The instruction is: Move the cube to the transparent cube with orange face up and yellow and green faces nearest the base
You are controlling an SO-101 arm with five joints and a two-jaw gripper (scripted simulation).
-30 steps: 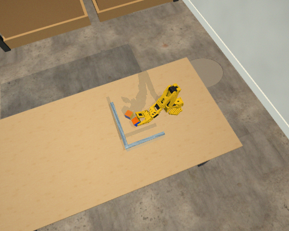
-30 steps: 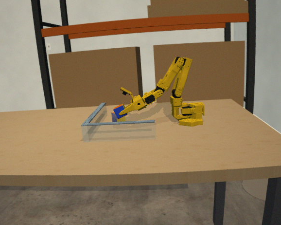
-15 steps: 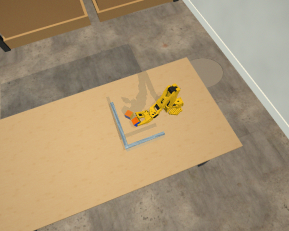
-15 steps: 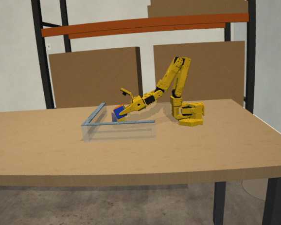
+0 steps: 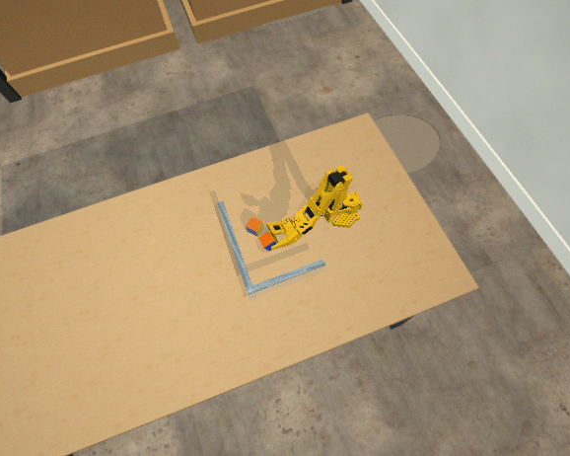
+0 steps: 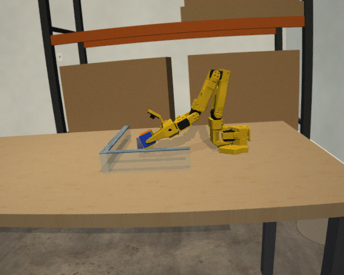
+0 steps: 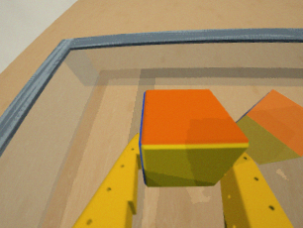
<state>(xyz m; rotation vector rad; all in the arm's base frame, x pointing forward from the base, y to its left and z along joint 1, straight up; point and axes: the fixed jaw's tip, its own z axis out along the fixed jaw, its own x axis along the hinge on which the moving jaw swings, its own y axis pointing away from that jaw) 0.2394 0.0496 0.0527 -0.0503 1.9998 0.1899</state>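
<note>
A tall rack with black posts and orange beams (image 5: 0, 78) (image 6: 179, 29) stands behind the table, with 2 big brown box shapes (image 5: 95, 56) (image 6: 116, 95) at its lower level. The long pale-wood table (image 5: 154, 321) (image 6: 167, 190) (image 7: 149, 14) carries a yellow jointed arm with black motors (image 5: 326, 197) (image 6: 204, 95), bent down toward an L-shaped clear barrier with blue-grey top edges (image 5: 249, 287) (image 6: 149, 150) (image 7: 188, 36). Its 2 walls meet at a corner, and the arm's end reaches inside the L.

The yellow 2-fingered gripper (image 5: 268, 238) (image 6: 149, 141) (image 7: 190, 149) is partly closed, a modest way open, with the solid multicoloured cube (image 5: 266, 241) (image 6: 146, 138) (image 7: 190, 119) gripped between its fingers. The cube is tilted in the exterior view, its orange face mostly upward and a blue face on the side toward that camera; whether it touches the wood I cannot tell. Just beside it is the transparent multicoloured cube (image 5: 253, 225) (image 6: 140, 144) (image 7: 279, 116), orange on top and turned at a different angle. The solid cube is off that spot, a little nearer the arm's base.
</note>
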